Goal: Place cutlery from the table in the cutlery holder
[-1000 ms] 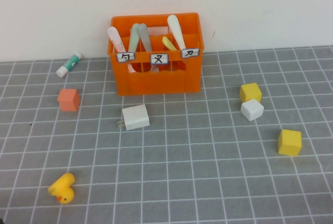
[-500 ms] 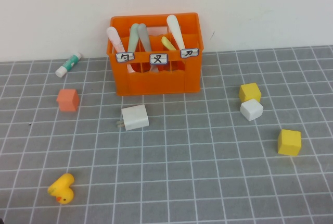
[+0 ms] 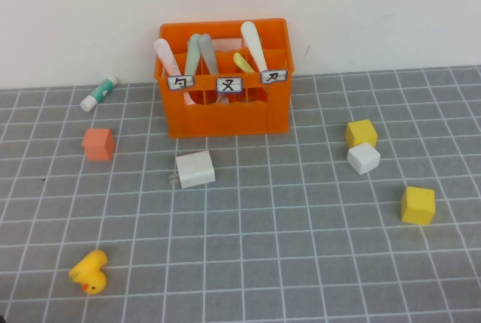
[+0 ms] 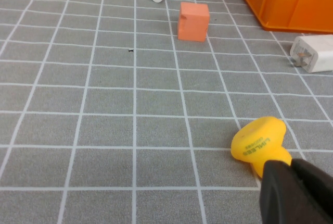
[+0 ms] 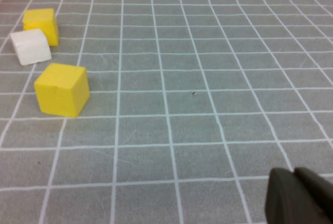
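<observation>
Both sets of fingers clenched, nothing between them. Left gripper [image 4: 296,193] hovers well above the table [image 3: 301,263], short of the yellow rubber duck [image 4: 260,143], on the side away from the crate. Right gripper [image 5: 302,198] also well above the table, well apart from the crate, with three cubes ahead of it.

Orange crate [image 3: 225,109] stands against the back wall, three white labels on its front. All cutlery is inside it, handles up: pink spoon [image 3: 165,56] behind the left label; mint-green spoon [image 3: 195,52] and grey fork [image 3: 209,54] side by side toward the middle; yellow knife [image 3: 243,61] and cream-white knife [image 3: 254,43] behind the right label.

Loose items placed from the crate:
- White plug adapter [image 3: 195,169] just in front.
- Orange cube [image 3: 98,143] to its left, nearer the camera.
- Glue stick [image 3: 100,92] to its left, by the wall.
- Duck well in front, to the left.
- Yellow cube [image 3: 361,132] touching white cube [image 3: 364,158], to the right.
- Second yellow cube [image 3: 418,205] farther right and forward.
</observation>
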